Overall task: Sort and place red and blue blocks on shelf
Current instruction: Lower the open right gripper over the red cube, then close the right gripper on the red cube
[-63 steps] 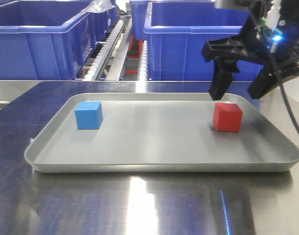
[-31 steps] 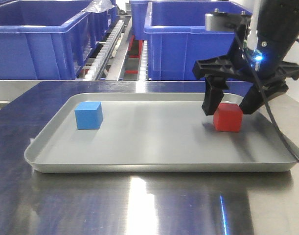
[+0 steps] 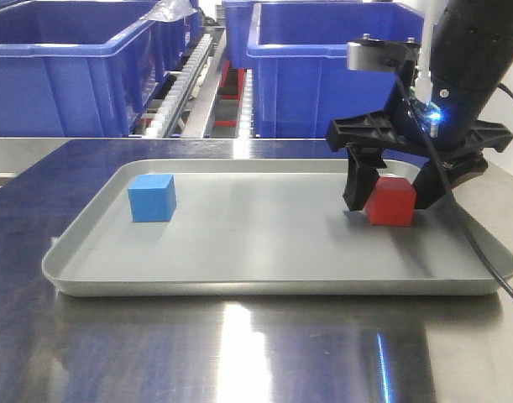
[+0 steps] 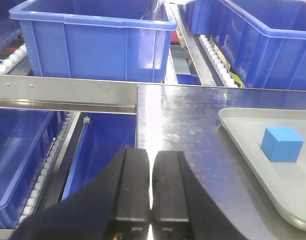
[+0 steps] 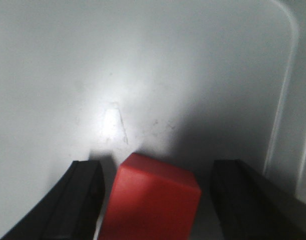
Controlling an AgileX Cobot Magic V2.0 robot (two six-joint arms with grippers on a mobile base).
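Note:
The red block (image 3: pixel 390 201) rests on the right side of the grey tray (image 3: pixel 273 281). My right gripper (image 3: pixel 391 195) hangs open around it, one finger on each side with a gap to both. In the right wrist view the red block (image 5: pixel 151 202) sits between the two black fingertips (image 5: pixel 81 197), nearer the left one. The blue block (image 3: pixel 152 197) stands at the tray's left, also seen as the blue block (image 4: pixel 282 144) in the left wrist view. My left gripper (image 4: pixel 151 165) is shut and empty, left of the tray over the table edge. The shelf (image 3: pixel 193 88) runs behind the table.
Large blue bins (image 3: pixel 67 71) sit on the shelf's roller tracks behind the table, another blue bin (image 3: pixel 323 71) right behind the right arm. A lower blue bin (image 4: pixel 17 155) lies beyond the tabletop's left edge. The tray has a raised rim.
My right gripper has come down from above the tray's back rim and now straddles the red block. The blocks and the left gripper have not moved.

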